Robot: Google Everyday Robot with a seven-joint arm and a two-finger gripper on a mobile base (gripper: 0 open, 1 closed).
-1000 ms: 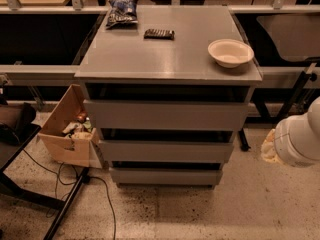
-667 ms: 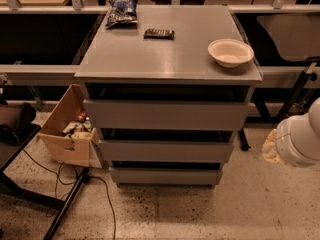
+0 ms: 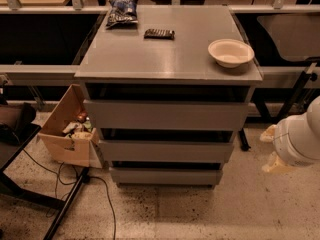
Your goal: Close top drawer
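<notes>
The grey cabinet (image 3: 165,59) stands in the middle of the view with three flat-fronted drawers. The top drawer (image 3: 165,115) is the uppermost and tallest. A dark gap shows between its front and the cabinet top, and its front stands a little forward. My gripper (image 3: 273,149) hangs low at the right, beside the cabinet's right side and about level with the middle drawer (image 3: 165,150). It is apart from the cabinet and touches nothing. Its two pale fingertips (image 3: 270,133) are spread, and it is open and empty.
On the cabinet top are a white bowl (image 3: 231,52), a dark snack bar (image 3: 159,33) and a blue chip bag (image 3: 121,11). An open cardboard box (image 3: 67,129) sits on the floor at the left, with cables and a dark frame nearby. Tables stand behind.
</notes>
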